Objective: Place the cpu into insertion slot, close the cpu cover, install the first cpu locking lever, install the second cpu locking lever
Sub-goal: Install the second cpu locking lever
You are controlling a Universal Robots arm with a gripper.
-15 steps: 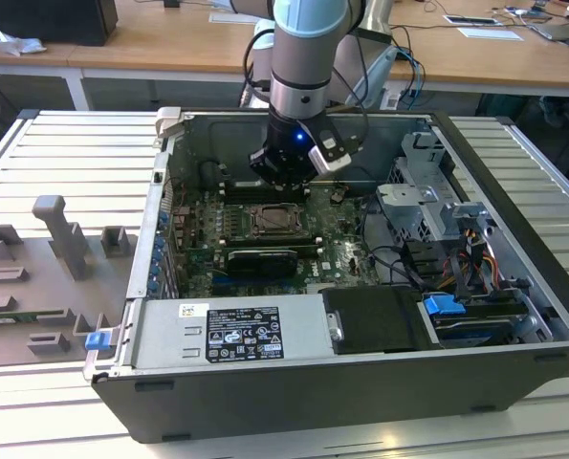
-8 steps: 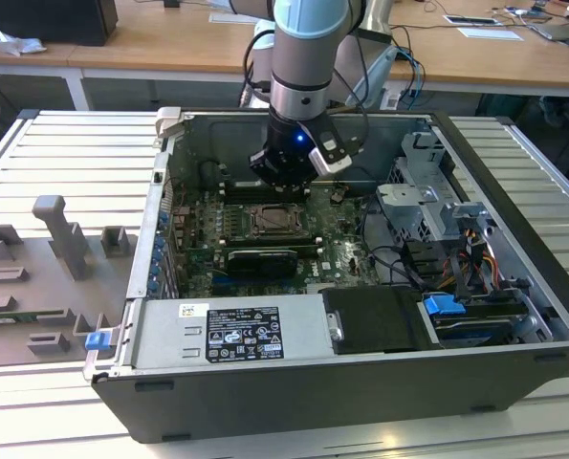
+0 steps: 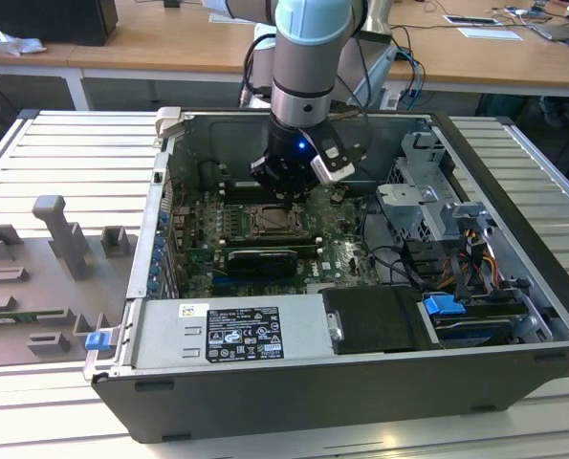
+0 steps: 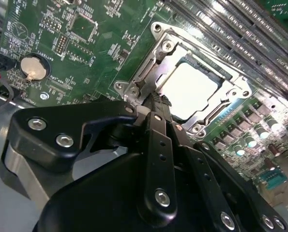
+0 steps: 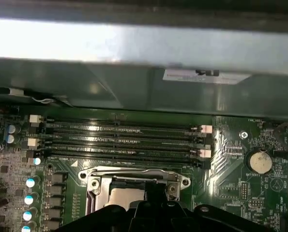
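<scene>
The cpu (image 4: 189, 89) lies flat in its socket on the green motherboard, its pale face showing through the window of the cpu cover (image 4: 233, 92), which lies down over it. In the first wrist view the cpu (image 5: 127, 195) and the cover's frame (image 5: 134, 175) sit just beyond my fingers. My gripper (image 4: 151, 101) is shut, and its tips rest at the corner of the socket frame. I cannot tell whether they pinch a locking lever there. In the exterior view the gripper (image 3: 286, 194) hangs low inside the open case, over the socket (image 3: 270, 222).
Memory slots (image 5: 124, 137) run along the socket's far side, below the case wall (image 5: 144, 92). A coin battery (image 4: 33, 67) sits near the socket. A black expansion card (image 3: 257, 258), the power supply (image 3: 227, 335) and a drive cage (image 3: 427, 206) surround the board. Grey fixtures (image 3: 54, 239) stand outside the case.
</scene>
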